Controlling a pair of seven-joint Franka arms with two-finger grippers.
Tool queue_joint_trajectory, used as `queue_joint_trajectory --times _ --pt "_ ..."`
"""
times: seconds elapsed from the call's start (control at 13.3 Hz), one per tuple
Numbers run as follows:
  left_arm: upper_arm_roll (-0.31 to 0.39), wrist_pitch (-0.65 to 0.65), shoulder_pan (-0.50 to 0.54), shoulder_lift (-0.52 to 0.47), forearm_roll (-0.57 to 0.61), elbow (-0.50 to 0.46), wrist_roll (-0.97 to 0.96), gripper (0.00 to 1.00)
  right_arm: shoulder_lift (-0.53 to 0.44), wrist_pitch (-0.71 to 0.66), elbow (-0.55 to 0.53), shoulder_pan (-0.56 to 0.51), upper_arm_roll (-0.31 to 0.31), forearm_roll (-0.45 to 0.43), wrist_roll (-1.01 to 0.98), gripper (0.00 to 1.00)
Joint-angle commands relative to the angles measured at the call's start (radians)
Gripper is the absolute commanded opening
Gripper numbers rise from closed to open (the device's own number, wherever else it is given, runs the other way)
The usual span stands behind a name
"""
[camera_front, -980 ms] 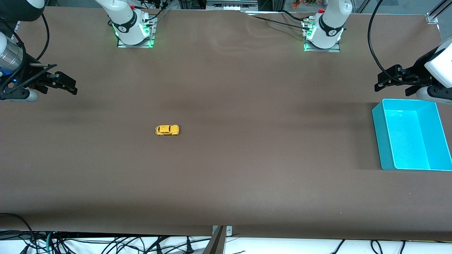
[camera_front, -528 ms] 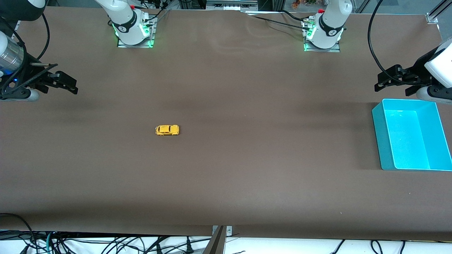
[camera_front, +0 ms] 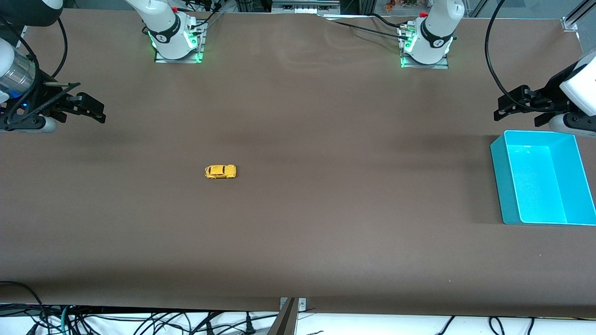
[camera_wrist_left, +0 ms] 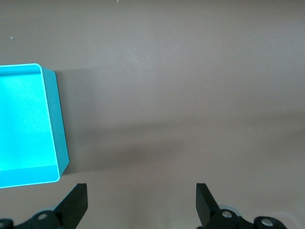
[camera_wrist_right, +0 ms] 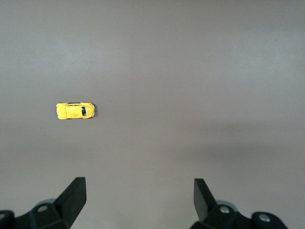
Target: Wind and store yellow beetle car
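Cyan bin point(camera_front: 497, 181) empty, just under the spread-fingered left gripper point(camera_front: 519, 106), yellow beetle car point(camera_front: 220, 171) on its wheels, long axis along the table, well apart from the released right gripper point(camera_front: 84, 108) hanging above the table's right-arm end

Yellow beetle car point(camera_front: 220, 171): tiny, rounded body, dark windows, small dark wheels. Upright on all wheels on the bare brown tabletop point(camera_front: 298, 223), lengthwise along the 3-to-9 o'clock line in the front view. Alone, well apart from everything, toward the right arm's end. Untouched.
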Motion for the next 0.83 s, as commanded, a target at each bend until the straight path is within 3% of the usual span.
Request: queue_joint_trajectory --times 0.0,0.75 --pt "-0.003 -0.008 0.0 0.017 0.016 0.036 -0.008 1.0 -0.017 -0.016 -0.005 -0.001 -0.002 0.005 -0.014 1.0" --pt "-0.003 -0.008 0.0 0.017 0.014 0.036 -0.009 1.0 -0.015 -0.025 -0.005 -0.001 -0.003 -0.001 -0.011 1.0"
